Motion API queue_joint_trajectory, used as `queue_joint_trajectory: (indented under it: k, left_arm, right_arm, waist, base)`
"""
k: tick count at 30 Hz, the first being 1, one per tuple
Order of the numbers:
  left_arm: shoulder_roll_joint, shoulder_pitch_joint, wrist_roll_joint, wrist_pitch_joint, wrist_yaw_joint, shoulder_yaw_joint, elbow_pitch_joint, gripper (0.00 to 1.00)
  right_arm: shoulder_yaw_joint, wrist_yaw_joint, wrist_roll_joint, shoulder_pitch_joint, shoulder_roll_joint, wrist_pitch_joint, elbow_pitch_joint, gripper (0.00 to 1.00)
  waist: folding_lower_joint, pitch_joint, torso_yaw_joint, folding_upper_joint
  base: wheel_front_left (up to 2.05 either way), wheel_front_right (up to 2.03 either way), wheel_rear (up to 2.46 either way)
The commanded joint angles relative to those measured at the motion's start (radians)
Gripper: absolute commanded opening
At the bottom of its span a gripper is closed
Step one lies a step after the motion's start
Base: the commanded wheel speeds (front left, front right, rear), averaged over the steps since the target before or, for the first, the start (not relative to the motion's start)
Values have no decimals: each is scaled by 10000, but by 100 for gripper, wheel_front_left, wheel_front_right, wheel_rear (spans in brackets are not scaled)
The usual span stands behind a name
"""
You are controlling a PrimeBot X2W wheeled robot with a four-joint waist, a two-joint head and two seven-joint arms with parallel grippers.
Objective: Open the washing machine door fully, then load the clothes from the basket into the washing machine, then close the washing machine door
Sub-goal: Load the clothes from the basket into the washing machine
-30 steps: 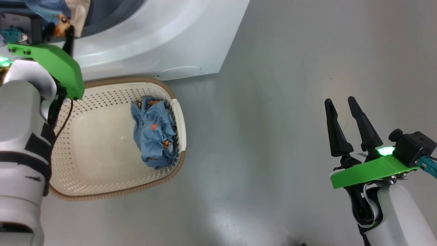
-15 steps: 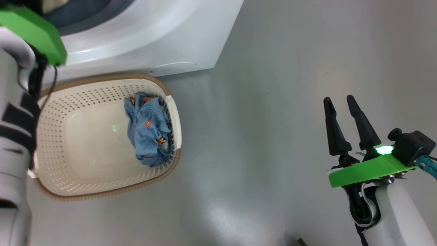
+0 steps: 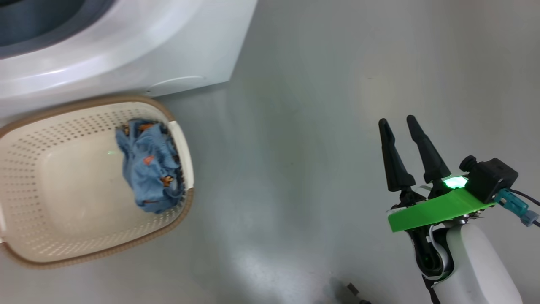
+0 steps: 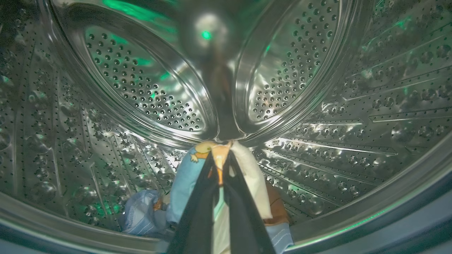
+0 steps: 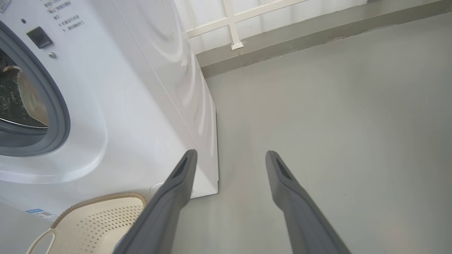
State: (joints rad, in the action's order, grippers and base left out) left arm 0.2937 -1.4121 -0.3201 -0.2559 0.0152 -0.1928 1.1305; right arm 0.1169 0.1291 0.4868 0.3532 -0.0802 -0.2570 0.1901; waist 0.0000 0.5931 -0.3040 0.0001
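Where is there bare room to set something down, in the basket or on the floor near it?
The basket is bare left of the blue garment bunched against its right wall. The floor is free between basket, washing machine and right tool. Crowded: the drum bottom, where the left tool grips a cream-patched garment.

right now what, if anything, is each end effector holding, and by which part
Left end effector: shut on a garment, pinching a fold at its cream patch. Right end effector: open, empty.

Smooth grey floor (image 3: 320, 84) with soft glare; white-framed wall panels (image 5: 268, 14) above a grey skirting.
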Motion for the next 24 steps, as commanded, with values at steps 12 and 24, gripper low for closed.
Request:
queue_joint_trajectory:
  k: [12, 24]
  left_arm:
    - [373, 406, 247, 671, -87, -313, 1371, 0]
    - [345, 432, 34, 1841, -396, -440, 1563, 100]
  right_arm:
    - [452, 16, 95, -364, 84, -48, -177, 100]
    - [463, 16, 102, -240, 108, -48, -200, 100]
  waist:
    - [0, -114, -428, -1]
    - [0, -89, -257, -1]
  base:
    - [0, 0, 0]
    - [0, 0, 0]
